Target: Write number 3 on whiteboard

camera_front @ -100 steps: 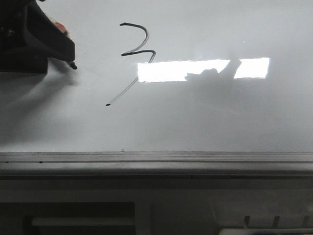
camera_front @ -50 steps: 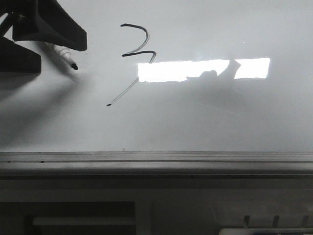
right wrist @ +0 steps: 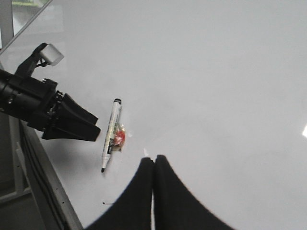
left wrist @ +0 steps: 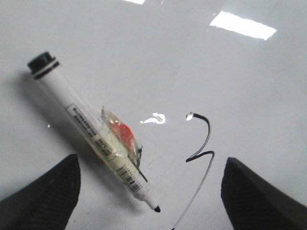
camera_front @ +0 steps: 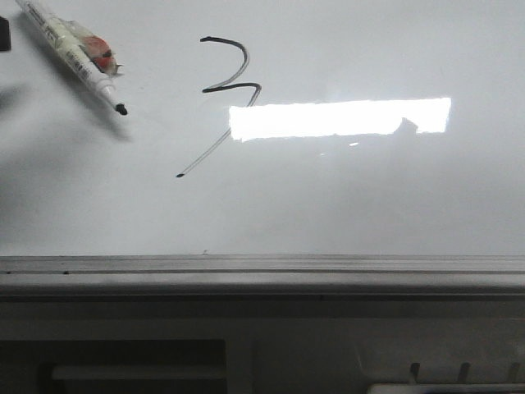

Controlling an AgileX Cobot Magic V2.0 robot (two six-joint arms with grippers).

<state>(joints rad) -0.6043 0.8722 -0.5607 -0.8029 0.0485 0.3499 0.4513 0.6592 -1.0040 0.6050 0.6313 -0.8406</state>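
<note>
Stroke work looks done — the number 3 (camera_front: 232,74) sits left of centre on the whiteboard (camera_front: 344,197), tail trailing near-left. Marker pen (camera_front: 72,51) lies loose beside it. Left tool (left wrist: 151,191) wide, empty; right tool (right wrist: 153,165) pinched closed, empty — nothing obvious left.

The marker pen (camera_front: 70,53) gets chopped off at the front view's top-left corner, so its capped end isn't visible there. In the right wrist view the right gripper (right wrist: 153,165) blocks most of the number 3 (camera_front: 221,98).
</note>
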